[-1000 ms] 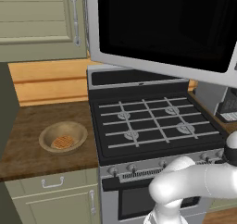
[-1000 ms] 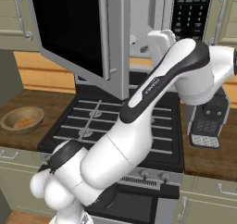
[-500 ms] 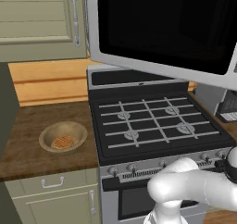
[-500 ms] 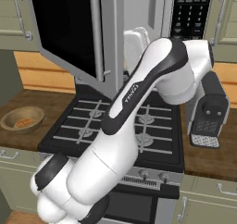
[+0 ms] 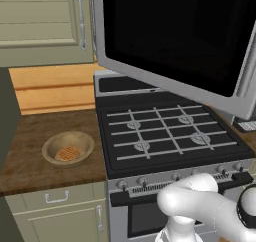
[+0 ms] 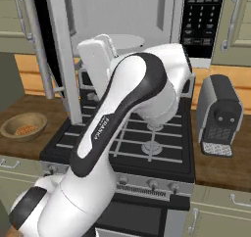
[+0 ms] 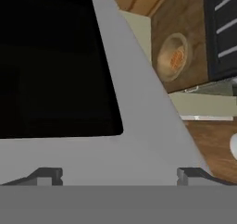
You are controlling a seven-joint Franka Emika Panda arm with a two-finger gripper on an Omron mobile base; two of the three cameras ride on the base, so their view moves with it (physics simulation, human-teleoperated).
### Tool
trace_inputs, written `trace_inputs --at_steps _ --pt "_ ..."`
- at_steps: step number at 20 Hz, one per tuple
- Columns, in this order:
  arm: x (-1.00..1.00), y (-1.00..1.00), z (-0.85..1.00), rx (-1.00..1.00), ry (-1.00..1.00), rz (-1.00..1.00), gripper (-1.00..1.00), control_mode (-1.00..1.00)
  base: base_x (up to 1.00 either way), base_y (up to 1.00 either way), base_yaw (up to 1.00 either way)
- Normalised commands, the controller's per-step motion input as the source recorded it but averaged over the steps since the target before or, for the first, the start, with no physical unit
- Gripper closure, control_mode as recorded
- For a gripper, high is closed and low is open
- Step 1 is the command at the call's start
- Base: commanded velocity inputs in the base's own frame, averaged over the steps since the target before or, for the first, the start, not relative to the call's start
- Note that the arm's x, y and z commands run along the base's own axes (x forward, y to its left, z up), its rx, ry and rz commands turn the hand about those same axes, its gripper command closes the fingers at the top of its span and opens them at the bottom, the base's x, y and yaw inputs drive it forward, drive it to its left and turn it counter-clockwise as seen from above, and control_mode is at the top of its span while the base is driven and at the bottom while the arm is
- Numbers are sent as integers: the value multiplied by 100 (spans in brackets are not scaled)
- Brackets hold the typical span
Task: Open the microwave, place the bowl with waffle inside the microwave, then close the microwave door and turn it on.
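Left base view: the microwave door (image 5: 170,41) stands swung open above the stove (image 5: 170,136). The bowl (image 5: 68,149) rests on the wooden counter (image 5: 30,156) left of the stove, with the waffle (image 5: 67,153) lying on its floor.

Right base view: the microwave (image 6: 147,20) cavity is exposed, its control strip (image 6: 202,20) at the right. The coffee machine (image 6: 219,114) sits right of the stove. The bowl (image 6: 23,126) sits at far left.

Hand view: the gripper (image 7: 120,174) faces the door frame, its 2 fingertips (image 7: 46,174) spread wide apart and clamped on nothing. The bowl (image 7: 173,57) lies beyond the door's edge.
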Motion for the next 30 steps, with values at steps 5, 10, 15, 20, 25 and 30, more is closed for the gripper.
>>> trace_inputs --at_steps 5,10,15,20,25,30 --pt "-53 100 0 -1 14 4 -100 -100 0 0 0" --pt "-20 100 0 -3 12 0 -100 -100 0 0 0" --pt "0 98 0 -1 11 0 -100 -100 0 0 0" --pt "9 75 0 0 3 0 -100 -100 0 0 0" --pt "14 68 0 0 0 0 -100 -100 0 0 0" --pt "16 52 0 0 0 0 -100 -100 0 0 0"
